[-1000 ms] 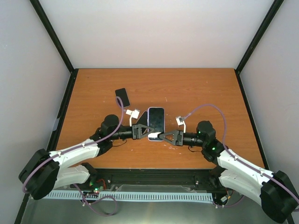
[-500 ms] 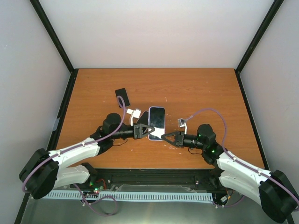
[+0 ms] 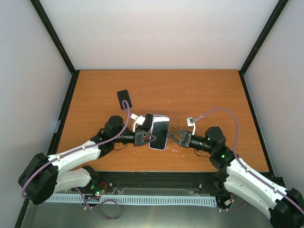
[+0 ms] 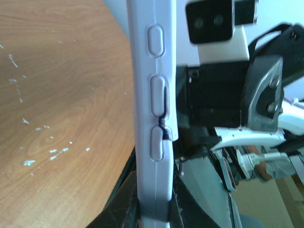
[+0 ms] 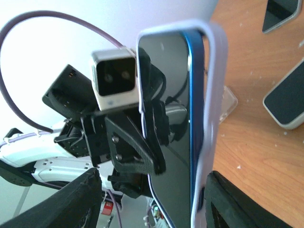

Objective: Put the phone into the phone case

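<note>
Top external — left hand (image 3: 150, 137) clamped on phone case (image 4: 151, 118); right hand (image 3: 170, 136) open, straddling phone (image 5: 167, 118).

Blue-edged phone (image 5: 167, 118), partly seated in pale lilac case (image 5: 214, 95); raised on edge

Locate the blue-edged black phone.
Top view, front-centre over the wooden table: the blue-edged black phone, in its pale lilac case, is between the left end effector, clamped on the case, and the open right end effector.

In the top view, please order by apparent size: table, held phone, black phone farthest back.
1. table
2. held phone
3. black phone
The held one is raised nearer the camera, so the last two are unsure.
</note>
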You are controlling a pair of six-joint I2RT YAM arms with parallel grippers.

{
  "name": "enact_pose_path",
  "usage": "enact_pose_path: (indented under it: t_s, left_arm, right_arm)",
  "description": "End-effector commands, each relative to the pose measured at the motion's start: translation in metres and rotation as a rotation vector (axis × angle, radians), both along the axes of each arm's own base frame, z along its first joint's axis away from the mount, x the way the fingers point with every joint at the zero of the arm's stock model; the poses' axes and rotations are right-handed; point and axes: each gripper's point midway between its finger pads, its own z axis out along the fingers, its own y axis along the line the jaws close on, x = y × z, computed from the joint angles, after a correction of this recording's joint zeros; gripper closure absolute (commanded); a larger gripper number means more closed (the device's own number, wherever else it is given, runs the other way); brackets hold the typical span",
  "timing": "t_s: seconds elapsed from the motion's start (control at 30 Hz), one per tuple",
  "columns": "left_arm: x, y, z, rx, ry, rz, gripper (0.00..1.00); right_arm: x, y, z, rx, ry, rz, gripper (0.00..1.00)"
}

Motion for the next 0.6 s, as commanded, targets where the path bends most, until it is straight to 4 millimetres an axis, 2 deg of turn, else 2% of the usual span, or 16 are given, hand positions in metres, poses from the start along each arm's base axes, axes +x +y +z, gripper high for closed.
enact_pose_path:
  t_s: [0.0,0.1,0.2,0.27,0.5,0.57]
  left_arm:
    - [-0.023,0.001,0.027,-0.065,-0.118,-0.134,0.97]
    - [-0.032,0.002,0.031,-0.078,-0.136,-0.183,0.97]
    - [-0.038,0.003,0.033,-0.089,-0.143,-0.213,0.97]
    - [-0.04,0.003,0.032,-0.092,-0.141,-0.227,0.97]
    - [-0.047,0.002,0.03,-0.103,-0.127,-0.283,0.96]
    - [-0.046,0.002,0.027,-0.093,-0.127,-0.281,0.96]
  right_arm:
    - [0.008,-0.005,0.015,-0.055,-0.112,-0.05,0.4]
    - [0.011,-0.003,0.022,-0.077,-0.123,-0.049,0.37]
    - [0.015,-0.001,0.024,-0.094,-0.122,-0.051,0.26]
    - [0.015,0.001,0.028,-0.082,-0.128,-0.041,0.25]
    - [0.003,0.014,0.047,0.004,-0.165,0.071,0.32]
    - [0.002,0.013,0.049,0.018,-0.171,0.077,0.39]
